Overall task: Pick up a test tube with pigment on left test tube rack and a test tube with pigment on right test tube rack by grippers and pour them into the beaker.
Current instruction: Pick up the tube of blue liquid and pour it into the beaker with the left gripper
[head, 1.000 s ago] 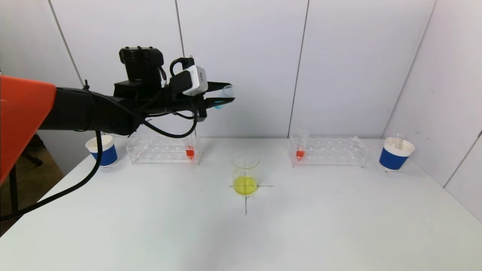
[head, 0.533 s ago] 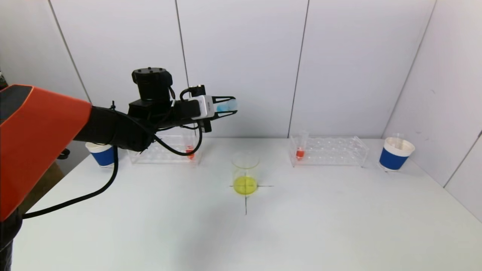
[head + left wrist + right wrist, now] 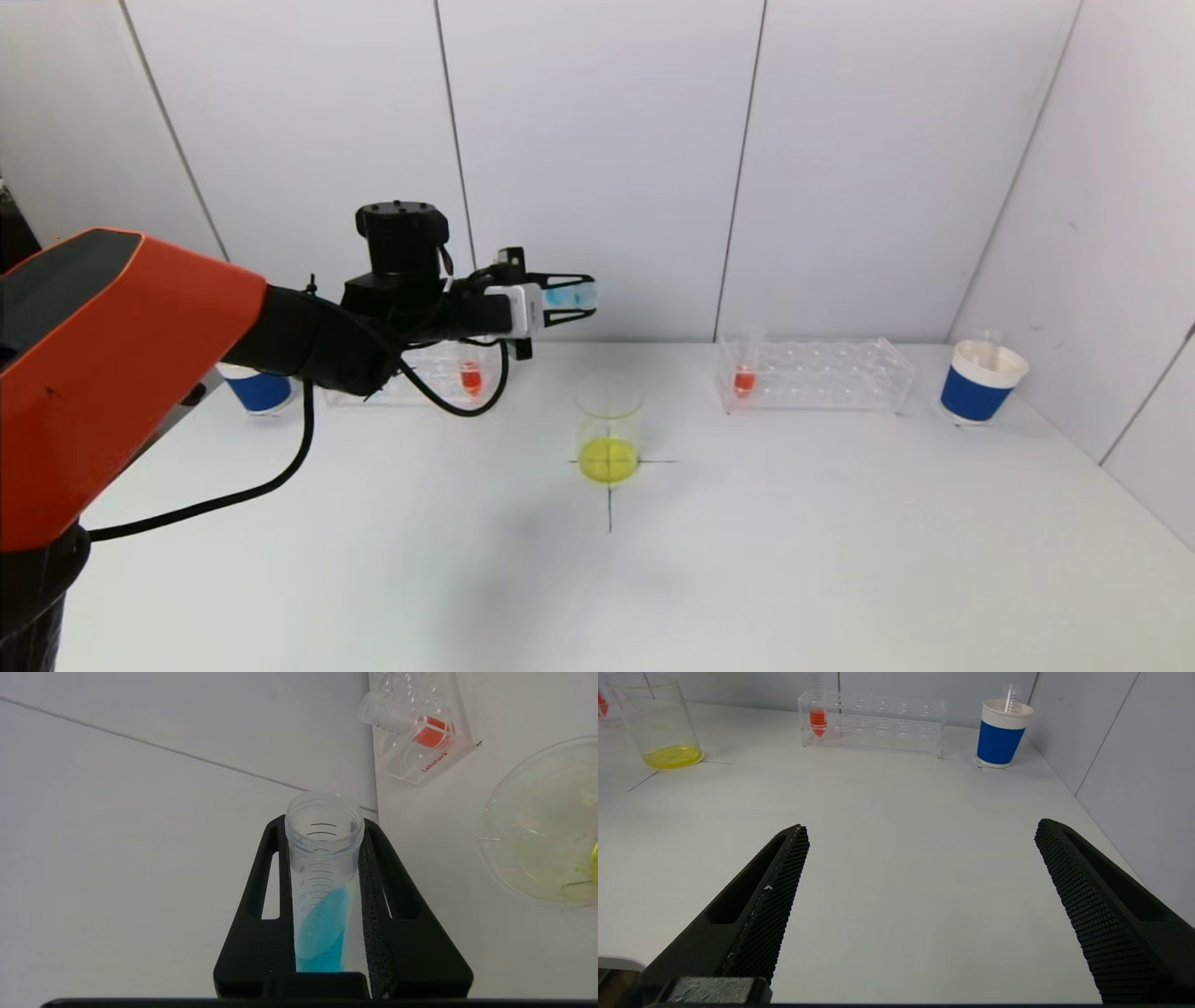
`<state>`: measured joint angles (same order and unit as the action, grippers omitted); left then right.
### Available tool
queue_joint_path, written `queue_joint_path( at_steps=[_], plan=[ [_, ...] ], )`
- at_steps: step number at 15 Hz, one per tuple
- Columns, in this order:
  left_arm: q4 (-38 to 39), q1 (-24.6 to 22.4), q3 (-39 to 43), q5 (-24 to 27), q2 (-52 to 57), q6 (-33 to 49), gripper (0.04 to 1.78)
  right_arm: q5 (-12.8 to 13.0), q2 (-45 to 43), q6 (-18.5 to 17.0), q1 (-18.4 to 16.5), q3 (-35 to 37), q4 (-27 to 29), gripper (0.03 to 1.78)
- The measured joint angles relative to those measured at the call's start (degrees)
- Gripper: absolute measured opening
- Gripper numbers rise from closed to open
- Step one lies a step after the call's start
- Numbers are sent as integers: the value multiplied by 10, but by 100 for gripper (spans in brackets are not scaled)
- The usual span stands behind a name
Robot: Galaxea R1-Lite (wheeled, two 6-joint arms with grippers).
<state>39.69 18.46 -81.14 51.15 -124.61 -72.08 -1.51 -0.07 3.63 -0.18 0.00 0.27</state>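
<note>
White panelled walls back a white surface. The left claw grips a blue-pigment tube above it; the right claw gapes wide.

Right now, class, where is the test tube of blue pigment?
In the head view, the blue test tube lies tipped sideways in the left pincer, held in the air left of and above the beaker.
</note>
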Motion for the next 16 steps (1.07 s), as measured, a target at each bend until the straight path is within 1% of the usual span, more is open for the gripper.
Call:
queue_joint_path(
  at_steps=[3,8,16],
  plan=[
    [-8,8,8,1,-5,-20,42,0,0,0,0,0,0,176],
    [-60,10,12,0,-4,-82,42,0,0,0,0,0,0,176],
    [-63,10,12,-3,-3,-110,42,0,0,0,0,0,0,176]
  ],
)
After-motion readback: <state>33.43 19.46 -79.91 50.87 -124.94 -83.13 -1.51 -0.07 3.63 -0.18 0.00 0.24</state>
